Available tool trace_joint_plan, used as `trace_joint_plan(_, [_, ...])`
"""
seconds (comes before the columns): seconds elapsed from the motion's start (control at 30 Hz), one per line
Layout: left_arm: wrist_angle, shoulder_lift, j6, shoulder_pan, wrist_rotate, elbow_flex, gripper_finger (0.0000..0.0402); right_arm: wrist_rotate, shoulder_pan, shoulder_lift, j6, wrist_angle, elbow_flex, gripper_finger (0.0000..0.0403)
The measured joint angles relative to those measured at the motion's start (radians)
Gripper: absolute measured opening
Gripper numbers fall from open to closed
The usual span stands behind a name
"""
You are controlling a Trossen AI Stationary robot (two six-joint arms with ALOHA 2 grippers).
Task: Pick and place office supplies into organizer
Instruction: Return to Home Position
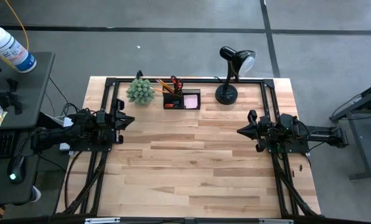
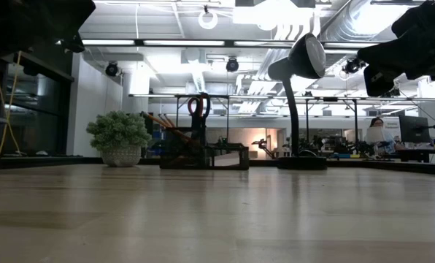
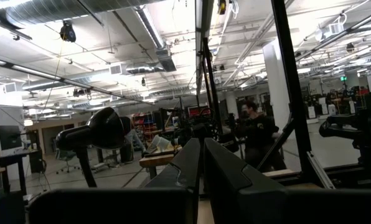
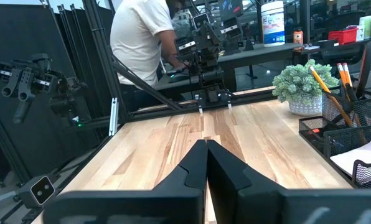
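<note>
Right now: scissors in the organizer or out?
In. The scissors stand handles-up inside the organizer beside the pencils; the low view shows their handle loops above its rim.

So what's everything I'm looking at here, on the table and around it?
Table: one, light wood, centre.
Organizer: one, black, table's far edge.
Scissors: one pair, red handles, standing in the organizer.
Pencils: a few, orange-yellow, in the organizer.
Sticky-note pad: one, pink, in the organizer.
Plant: one, green, left of the organizer.
Desk lamp: one, black, right of the organizer.
Bottle: one, white and blue, side desk.
People: at least two, one in a white shirt, one in dark clothes, beyond the table.
Left arm: one, dark, table's left edge, jaws shut.
Right arm: one, dark, right edge, jaws shut.
</note>
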Motion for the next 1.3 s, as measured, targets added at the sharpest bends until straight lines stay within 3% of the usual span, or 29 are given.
trace_joint_plan(1.3, [0.000, 0.000, 0.000, 0.000, 0.000, 0.000, 0.0012, 0.000, 0.000, 0.000, 0.000, 0.000, 0.000, 0.0001])
